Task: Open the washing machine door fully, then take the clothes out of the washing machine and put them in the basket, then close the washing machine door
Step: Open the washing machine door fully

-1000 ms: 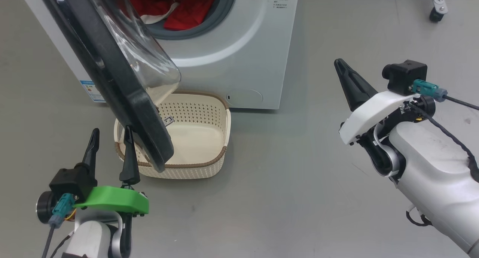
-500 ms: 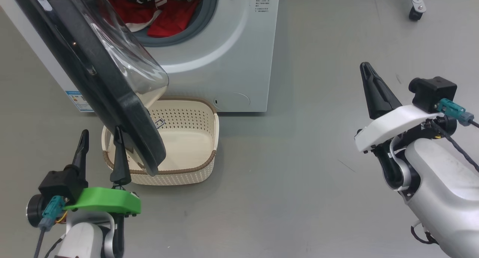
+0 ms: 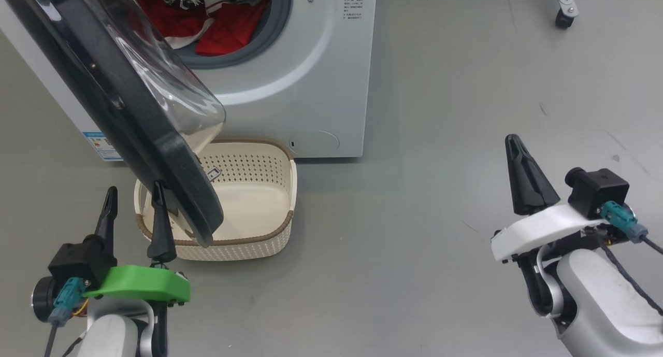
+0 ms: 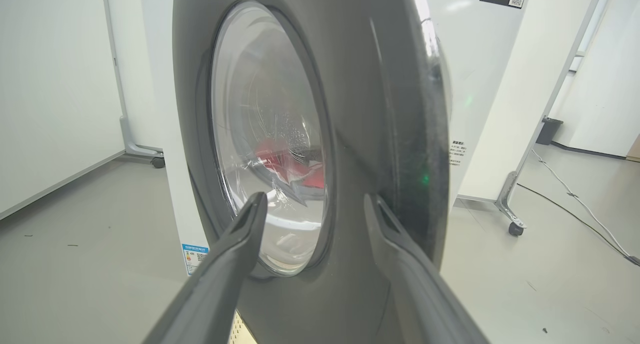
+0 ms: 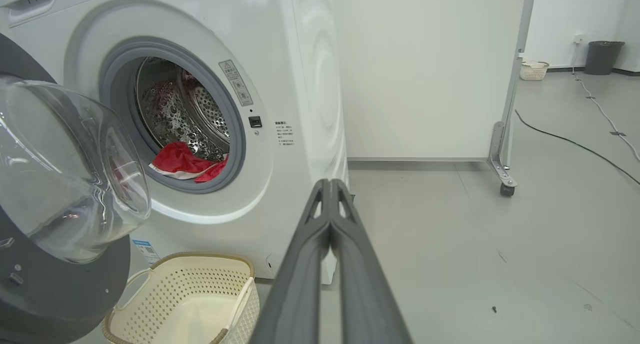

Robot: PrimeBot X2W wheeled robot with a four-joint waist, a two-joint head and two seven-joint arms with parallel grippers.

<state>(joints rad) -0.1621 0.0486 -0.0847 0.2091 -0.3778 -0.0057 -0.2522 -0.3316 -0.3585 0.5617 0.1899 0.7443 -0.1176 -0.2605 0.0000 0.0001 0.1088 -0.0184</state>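
The white washing machine [image 3: 311,87] [image 5: 300,84] stands at the upper left with its door [image 3: 129,124] swung partway out, glass bowl [image 5: 65,169] facing the drum. Red clothes [image 3: 222,30] [image 5: 185,164] lie in the drum's mouth. On the floor below the door sits the cream basket [image 3: 248,165] [image 5: 185,294], nothing inside. My left gripper [image 3: 133,191] [image 4: 315,199] is open, facing the door's [image 4: 360,109] outer side, one finger close to the black rim's edge. Off to the right over bare floor, my right gripper [image 3: 513,139] [image 5: 330,181] is shut and holds nothing.
A caster wheel [image 3: 562,17] shows at the top right. A white partition on a wheeled leg [image 5: 505,189] stands right of the washer, with a cable [image 5: 565,139] on the floor and a bin [image 5: 602,57] far behind.
The head camera has shifted, so the washer sits further left in view. My right gripper has dropped lower and further right. The left gripper stays open beside the door's edge.
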